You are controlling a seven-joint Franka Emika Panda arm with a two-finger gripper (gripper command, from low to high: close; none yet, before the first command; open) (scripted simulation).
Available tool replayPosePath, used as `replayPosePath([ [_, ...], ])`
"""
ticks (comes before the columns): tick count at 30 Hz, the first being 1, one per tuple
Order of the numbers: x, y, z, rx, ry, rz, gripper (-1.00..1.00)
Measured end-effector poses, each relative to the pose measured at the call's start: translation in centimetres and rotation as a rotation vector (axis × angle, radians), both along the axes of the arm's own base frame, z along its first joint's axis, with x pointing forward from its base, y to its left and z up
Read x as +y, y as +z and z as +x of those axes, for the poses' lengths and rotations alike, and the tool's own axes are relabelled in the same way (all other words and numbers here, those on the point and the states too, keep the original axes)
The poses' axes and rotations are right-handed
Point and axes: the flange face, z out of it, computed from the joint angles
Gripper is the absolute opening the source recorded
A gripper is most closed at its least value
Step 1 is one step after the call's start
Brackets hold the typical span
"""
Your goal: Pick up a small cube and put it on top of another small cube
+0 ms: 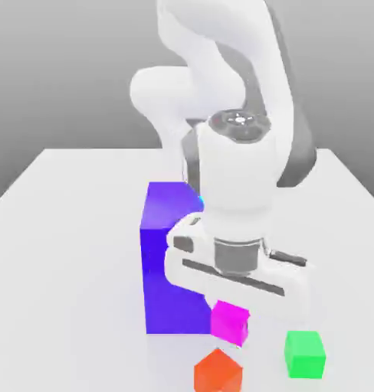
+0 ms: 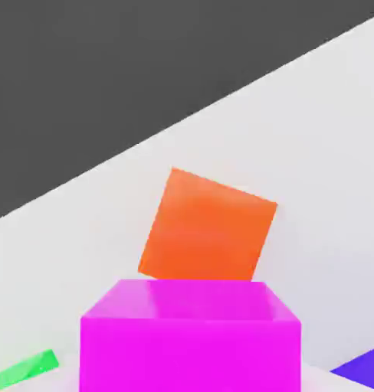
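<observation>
Exterior view: claw [image 1: 230, 305] shut tight on pink cube [image 1: 230, 322], lifted above orange cube [image 1: 218, 372].
Feel: light, hard, smooth; hold flat sides.

Big blue-purple block [image 1: 168, 260] stood tall on the white table [image 1: 60, 230], walling off the exterior view's left of the magenta cube [image 1: 230, 322], which sat just beside its lower corner. Orange cube [image 1: 218, 372] lay close below and in front of the magenta one; green cube [image 1: 304, 354] off to the exterior view's right, with an open table gap between. Far left of the table lay open.
</observation>
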Motion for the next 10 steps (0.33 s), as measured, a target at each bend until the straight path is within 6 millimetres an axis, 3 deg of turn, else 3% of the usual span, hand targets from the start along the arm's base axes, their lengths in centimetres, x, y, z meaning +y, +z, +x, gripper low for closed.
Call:
replayPosePath([
  [1,2.4,0.0,-0.5,-0.002,0.062,-0.008,-1.00],
  [2,3.7,-0.6,-0.8,-0.004,0.094,-0.013,-1.00],
  [6,4.8,-4.8,-1.2,-0.005,0.125,-0.017,-1.00],
  [7,4.9,-5.5,-1.3,-0.004,0.126,-0.017,1.00],
  [10,4.9,-5.5,-1.3,-0.004,0.126,-0.017,1.00],
])
